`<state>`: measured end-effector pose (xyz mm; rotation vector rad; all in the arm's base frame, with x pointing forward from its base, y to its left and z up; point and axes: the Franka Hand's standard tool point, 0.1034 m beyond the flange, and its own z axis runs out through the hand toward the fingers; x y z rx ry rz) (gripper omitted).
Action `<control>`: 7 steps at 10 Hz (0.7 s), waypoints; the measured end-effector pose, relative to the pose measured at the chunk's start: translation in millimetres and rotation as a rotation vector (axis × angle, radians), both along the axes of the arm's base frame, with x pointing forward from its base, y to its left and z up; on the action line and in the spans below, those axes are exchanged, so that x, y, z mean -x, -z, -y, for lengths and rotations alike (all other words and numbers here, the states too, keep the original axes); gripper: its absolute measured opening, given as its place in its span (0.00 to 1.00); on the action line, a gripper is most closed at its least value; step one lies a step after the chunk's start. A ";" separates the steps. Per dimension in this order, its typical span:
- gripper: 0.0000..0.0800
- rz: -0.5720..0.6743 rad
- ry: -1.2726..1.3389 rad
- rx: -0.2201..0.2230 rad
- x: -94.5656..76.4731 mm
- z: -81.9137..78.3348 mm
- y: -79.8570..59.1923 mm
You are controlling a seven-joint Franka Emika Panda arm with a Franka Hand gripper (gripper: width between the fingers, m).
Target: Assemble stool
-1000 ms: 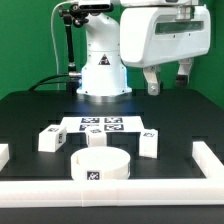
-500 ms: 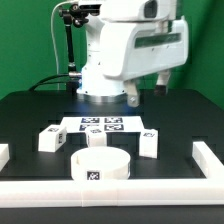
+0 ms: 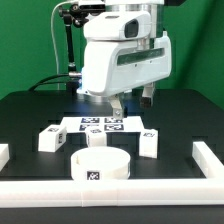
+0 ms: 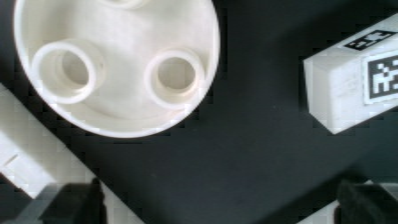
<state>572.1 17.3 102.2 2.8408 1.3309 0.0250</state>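
Exterior view sets out your risk: the hand (image 3: 132, 102) hangs above the black surface (image 3: 30, 112), in front of the marker board (image 3: 100, 125), fingers spread wide and holding nothing. The stool lies in loose parts below and ahead of it. The seat (image 3: 101, 165) rests near the front rail (image 3: 110, 195). Three legs lie behind it: one (image 3: 52, 138) toward the exterior view's left, one (image 3: 97, 137) just behind the seat, one (image 3: 149, 143) toward the exterior view's right.

The likeliest trouble, I judge, is an off-centre descent. A fingertip could land on top of a leg or on the seat's rim instead of straddling, and these light plastic parts would probably skid or tip. The middle leg lies close to the seat, so you have little room for a finger there. A leg gripped askew would, I think, meet its socket crooked later.

Wrist view gives you what the exterior camera cannot: the seat's face with its round sockets (image 4: 173, 72). It also shows a leg (image 4: 365, 80) lying apart from the seat, its tag turned at a slant to the line between the two dark fingertips (image 4: 68, 200). Which of the three legs it is, you cannot tell there. Only the exterior view shows how high the hand hangs and where all three legs lie.
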 end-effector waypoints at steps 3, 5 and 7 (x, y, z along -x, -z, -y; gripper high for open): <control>0.81 0.008 -0.015 -0.005 11.4 14.6 23.4; 0.81 0.009 -0.033 -0.009 18.8 20.8 41.1; 0.81 0.006 -0.121 -0.012 21.2 34.4 57.5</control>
